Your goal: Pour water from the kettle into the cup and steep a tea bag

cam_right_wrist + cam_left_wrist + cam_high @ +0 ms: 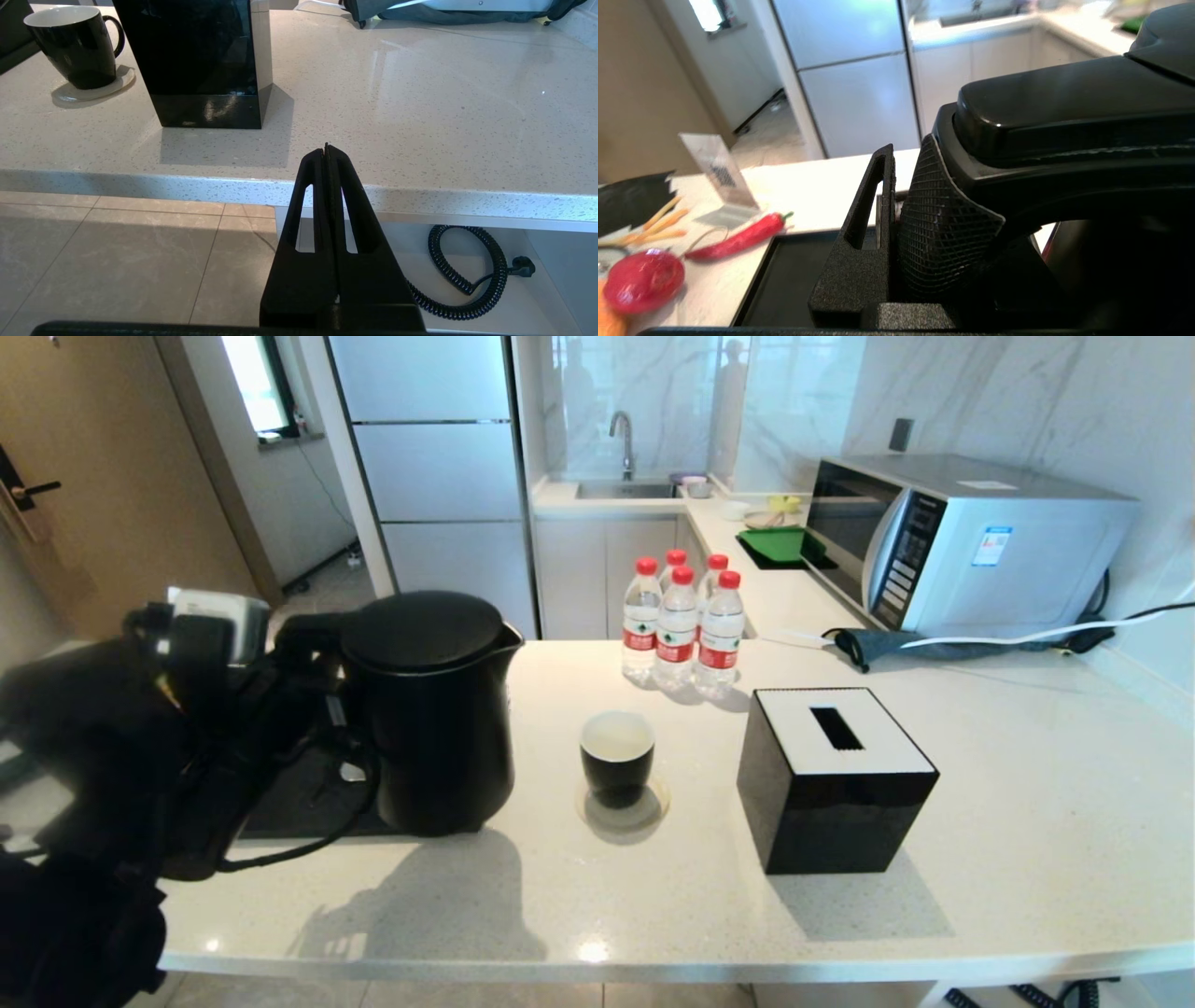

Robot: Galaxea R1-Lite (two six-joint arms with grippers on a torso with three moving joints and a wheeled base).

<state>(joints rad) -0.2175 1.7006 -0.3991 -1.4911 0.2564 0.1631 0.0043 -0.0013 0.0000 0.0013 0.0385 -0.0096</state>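
The matte black kettle [434, 709] is held upright above the left of the counter, its spout turned toward the cup. My left gripper [906, 186] is shut on the kettle's loop handle [1064, 116]; one finger [873, 210] shows beside the handle and the other is hidden behind it. The black cup [617, 756] with a white inside sits on a round coaster right of the kettle; its handle shows in the right wrist view [70, 44]. My right gripper [326, 148] is shut and empty, low in front of the counter's edge, out of the head view. The tea bag is not in view.
A black cube tissue box [836, 779] stands right of the cup. Several water bottles [680, 625] are behind it, a microwave [962, 541] at the back right. A black tray [794, 280] lies under the kettle, a red chili [738, 238] beside it.
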